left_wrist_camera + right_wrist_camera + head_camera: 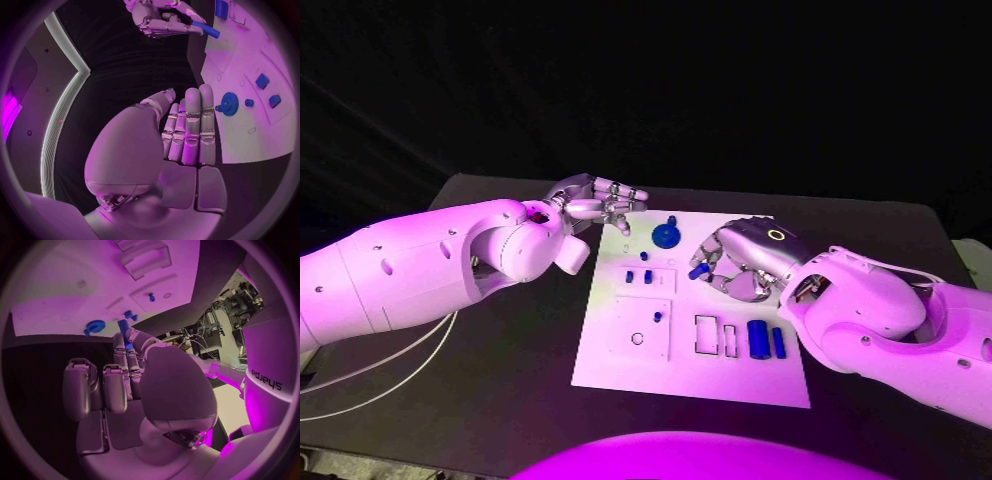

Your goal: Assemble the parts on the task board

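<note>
The white task board [610,365] lies mid-table. My right hand [737,263] hovers over its upper right part and pinches a blue rod-shaped part [700,270], also seen in the left wrist view as a blue rod [207,30] in that hand [156,20] and at the fingertips [124,329]. A blue gear [666,236] stands near the board's far edge, just left of the right hand. My left hand [594,205] hangs by the board's far left corner, fingers straight and holding nothing [189,129]; the gear [230,104] sits just past its fingertips.
Two small blue parts [639,276] stand in the board's upper left. A small peg [656,316] stands in a square recess, and two blue cylinders [764,341] lie at the right by empty slots [715,336]. White cables [387,370] trail over the table's left.
</note>
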Action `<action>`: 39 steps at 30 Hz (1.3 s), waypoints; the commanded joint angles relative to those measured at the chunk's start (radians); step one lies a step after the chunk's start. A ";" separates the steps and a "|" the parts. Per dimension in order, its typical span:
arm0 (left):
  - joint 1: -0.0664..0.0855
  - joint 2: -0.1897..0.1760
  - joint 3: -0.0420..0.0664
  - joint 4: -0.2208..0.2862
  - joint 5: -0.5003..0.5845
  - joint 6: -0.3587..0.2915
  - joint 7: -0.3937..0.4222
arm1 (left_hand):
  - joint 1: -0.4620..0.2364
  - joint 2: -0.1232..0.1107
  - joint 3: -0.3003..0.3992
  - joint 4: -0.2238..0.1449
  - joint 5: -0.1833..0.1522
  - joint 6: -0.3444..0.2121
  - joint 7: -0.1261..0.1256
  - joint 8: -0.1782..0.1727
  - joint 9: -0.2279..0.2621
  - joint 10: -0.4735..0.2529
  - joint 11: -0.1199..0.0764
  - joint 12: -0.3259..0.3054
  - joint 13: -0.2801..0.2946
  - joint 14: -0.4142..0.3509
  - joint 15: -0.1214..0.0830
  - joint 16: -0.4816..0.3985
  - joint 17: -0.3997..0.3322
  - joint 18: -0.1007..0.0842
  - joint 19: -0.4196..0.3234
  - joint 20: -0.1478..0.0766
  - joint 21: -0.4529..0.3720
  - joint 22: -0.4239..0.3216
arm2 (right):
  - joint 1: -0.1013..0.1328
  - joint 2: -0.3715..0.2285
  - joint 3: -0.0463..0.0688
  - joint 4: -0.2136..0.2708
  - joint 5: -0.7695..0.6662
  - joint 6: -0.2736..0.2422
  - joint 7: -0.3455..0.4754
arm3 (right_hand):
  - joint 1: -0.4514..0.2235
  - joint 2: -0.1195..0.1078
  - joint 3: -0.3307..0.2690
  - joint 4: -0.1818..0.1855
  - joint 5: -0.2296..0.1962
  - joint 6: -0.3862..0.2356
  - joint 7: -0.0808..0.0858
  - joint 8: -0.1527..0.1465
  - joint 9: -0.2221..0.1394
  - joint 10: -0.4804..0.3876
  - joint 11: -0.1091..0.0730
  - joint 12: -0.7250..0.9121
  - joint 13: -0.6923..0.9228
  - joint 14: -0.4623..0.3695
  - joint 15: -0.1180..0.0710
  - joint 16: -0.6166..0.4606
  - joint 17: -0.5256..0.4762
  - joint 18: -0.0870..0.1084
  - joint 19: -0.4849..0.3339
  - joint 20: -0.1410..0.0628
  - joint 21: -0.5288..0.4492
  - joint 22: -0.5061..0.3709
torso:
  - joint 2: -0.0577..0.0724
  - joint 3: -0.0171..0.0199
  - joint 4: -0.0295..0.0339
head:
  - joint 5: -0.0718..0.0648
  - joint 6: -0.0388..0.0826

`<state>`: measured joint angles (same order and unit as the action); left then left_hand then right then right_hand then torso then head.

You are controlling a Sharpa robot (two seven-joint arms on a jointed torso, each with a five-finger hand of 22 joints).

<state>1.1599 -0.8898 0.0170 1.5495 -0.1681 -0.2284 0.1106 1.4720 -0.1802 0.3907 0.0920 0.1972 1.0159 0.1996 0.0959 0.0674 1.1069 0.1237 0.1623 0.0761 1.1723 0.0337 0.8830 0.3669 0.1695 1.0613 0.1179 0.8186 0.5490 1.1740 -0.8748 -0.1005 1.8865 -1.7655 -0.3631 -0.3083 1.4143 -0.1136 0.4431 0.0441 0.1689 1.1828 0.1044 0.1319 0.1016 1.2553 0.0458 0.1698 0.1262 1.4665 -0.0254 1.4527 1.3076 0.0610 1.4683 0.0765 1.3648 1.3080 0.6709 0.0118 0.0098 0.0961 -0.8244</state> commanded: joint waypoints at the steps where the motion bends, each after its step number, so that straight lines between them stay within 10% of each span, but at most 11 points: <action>1: 0.001 0.007 0.000 -0.003 -0.001 0.018 0.007 | 0.002 0.004 0.001 -0.009 0.001 -0.006 -0.001 0.003 0.000 -0.005 -0.001 0.006 -0.001 -0.008 0.000 -0.007 -0.002 0.015 -0.006 -0.001 -0.005 -0.002 | -0.010 0.028 -0.003 0.019 0.005 -0.034 0.027 | -0.001 0.006 0.000 -0.005 0.005 0.009 0.005 0.006 0.023 0.004 -0.003 -0.007 0.001 0.056 -0.007 0.003 0.014 -0.014 0.018 -0.005 0.004 0.142 | 0.001 0.0010 -0.0003 | 0.006 -0.001; 16: 0.001 0.028 -0.002 -0.009 0.004 0.018 0.008 | 0.002 0.004 0.001 -0.009 0.001 -0.006 -0.001 0.003 0.000 -0.005 -0.001 0.007 -0.001 -0.008 0.000 -0.007 -0.003 0.015 -0.006 -0.001 -0.005 -0.002 | -0.083 0.181 -0.021 -0.024 0.037 -0.005 0.055 | -0.002 0.006 0.002 -0.008 0.011 0.008 0.006 0.006 0.024 0.006 -0.003 -0.010 0.001 0.056 -0.007 0.002 0.012 -0.013 0.016 -0.005 0.000 0.140 | 0.002 -0.0014 0.0002 | 0.024 -0.006; 39: 0.001 0.031 -0.002 -0.012 0.004 0.025 0.005 | 0.003 0.005 0.001 -0.010 0.001 -0.005 -0.001 0.004 0.000 -0.005 -0.001 0.009 -0.001 -0.009 0.000 -0.008 -0.004 0.015 -0.007 -0.001 -0.006 -0.002 | -0.137 0.210 -0.030 -0.080 0.008 0.045 0.037 | -0.003 0.006 0.002 -0.009 0.014 0.006 0.007 0.005 0.024 0.006 -0.002 -0.012 0.002 0.056 -0.006 0.003 0.014 -0.014 0.017 -0.005 0.002 0.141 | 0.002 0.0002 0.0003 | 0.042 -0.017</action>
<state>1.1600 -0.8610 0.0147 1.5364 -0.1667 -0.2210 0.1112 1.4720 -0.1802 0.3905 0.0866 0.1972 1.0160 0.1993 0.0959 0.0674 1.1070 0.1236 0.1667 0.0763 1.1726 0.0341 0.8788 0.3648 0.1693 1.0613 0.1179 0.8189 0.5482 1.0387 -0.6667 -0.1303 1.8088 -1.7334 -0.3423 -0.2648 1.4162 -0.1163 0.4429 0.0387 0.1788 1.1810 0.1062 0.1321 0.1016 1.2590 0.0493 0.1620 0.1265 1.4665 -0.0253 1.4526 1.3078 0.0611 1.4682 0.0766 1.3648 1.3075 0.6733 0.0120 0.0094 0.1374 -0.8401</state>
